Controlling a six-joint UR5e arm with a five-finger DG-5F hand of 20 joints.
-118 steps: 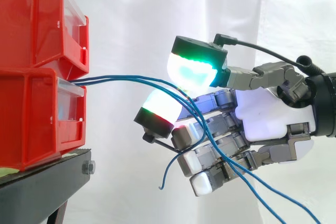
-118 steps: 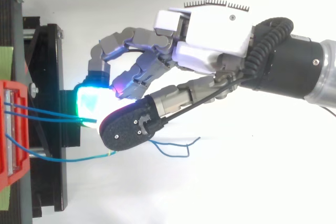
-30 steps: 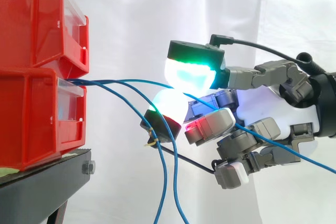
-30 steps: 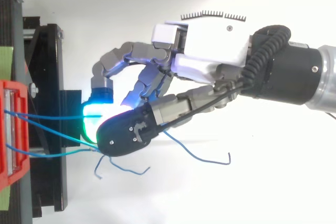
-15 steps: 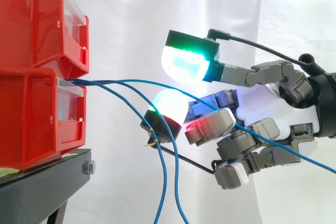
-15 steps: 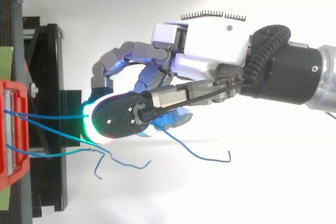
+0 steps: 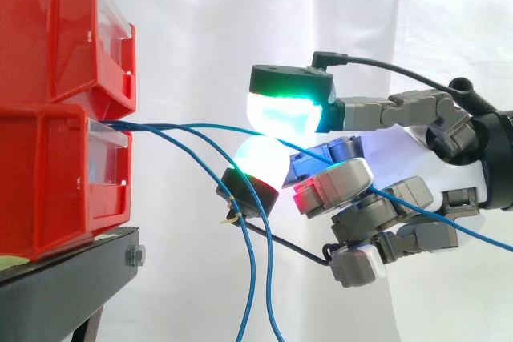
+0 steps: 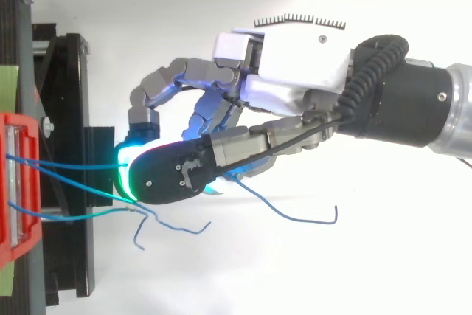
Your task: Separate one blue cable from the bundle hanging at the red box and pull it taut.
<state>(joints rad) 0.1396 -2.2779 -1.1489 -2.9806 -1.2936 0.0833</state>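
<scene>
blue cable [image 7: 186, 125] through hand [image 8: 295, 64] (between pads [image 7: 280, 114])

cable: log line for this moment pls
hand | shut on one cable | cable slightly bowed from bin, not taut | loose cables hang below

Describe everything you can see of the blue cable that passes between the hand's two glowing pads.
The blue cable is thin, flexible and plastic-coated by its look. It leaves the front of the lower red bin, runs nearly level to the hand, where it appears pinched between the green-glowing pad above and the white-glowing pad below. Beyond them it slopes down past the curled fingers toward the right edge. Two other blue cables droop beneath it.
</scene>
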